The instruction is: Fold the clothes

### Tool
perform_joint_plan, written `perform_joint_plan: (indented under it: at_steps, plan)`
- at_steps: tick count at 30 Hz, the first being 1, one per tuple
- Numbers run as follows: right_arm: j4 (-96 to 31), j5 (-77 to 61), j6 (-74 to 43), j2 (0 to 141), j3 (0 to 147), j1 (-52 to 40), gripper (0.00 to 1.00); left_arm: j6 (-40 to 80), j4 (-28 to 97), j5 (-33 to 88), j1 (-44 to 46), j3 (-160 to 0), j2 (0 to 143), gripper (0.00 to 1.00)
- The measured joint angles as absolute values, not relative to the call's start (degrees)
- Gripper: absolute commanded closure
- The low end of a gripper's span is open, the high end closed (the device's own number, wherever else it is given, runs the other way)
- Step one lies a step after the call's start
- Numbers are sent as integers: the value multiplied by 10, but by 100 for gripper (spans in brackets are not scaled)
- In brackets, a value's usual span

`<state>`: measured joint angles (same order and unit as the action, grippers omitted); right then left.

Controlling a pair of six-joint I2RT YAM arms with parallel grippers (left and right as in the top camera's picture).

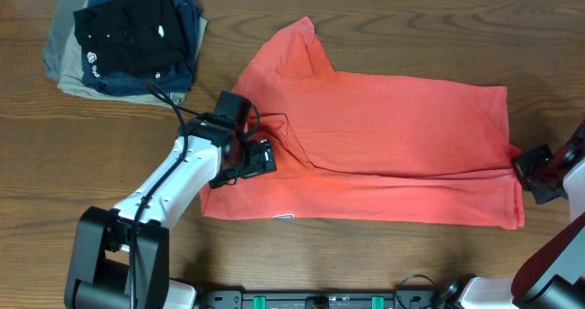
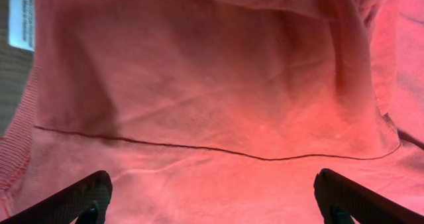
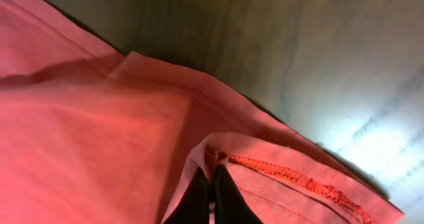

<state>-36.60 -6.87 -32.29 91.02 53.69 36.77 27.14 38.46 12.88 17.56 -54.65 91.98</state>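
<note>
The coral-red T-shirt (image 1: 384, 144) lies spread across the table, back side up, partly folded lengthwise, one sleeve sticking up at the far left; its lettering is hidden. My left gripper (image 1: 259, 155) is open and hovers low over the shirt's left part near the collar; its fingers frame red cloth (image 2: 212, 151) in the left wrist view. My right gripper (image 1: 528, 170) is shut on a pinch of the shirt's hem (image 3: 218, 159) at the right edge.
A stack of folded garments, black and navy (image 1: 137, 35) on top of khaki (image 1: 66, 67), sits at the far left corner. A white label (image 2: 21, 15) shows at the shirt's edge. Bare wood table (image 1: 402, 35) lies beyond the shirt.
</note>
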Motion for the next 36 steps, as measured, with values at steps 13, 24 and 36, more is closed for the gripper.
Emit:
perform_joint_plan:
  at_steps: [13,24,36]
  plan:
    - [-345,-71,-329,910,545,333,66,265,356,129,176,-547,920,2]
    - [-592,-96,-263,914,749,330,3,240,383,130,176,-565,860,32]
    - [-625,-161,-191,914,662,183,71,245,422,215,270,-578,885,68]
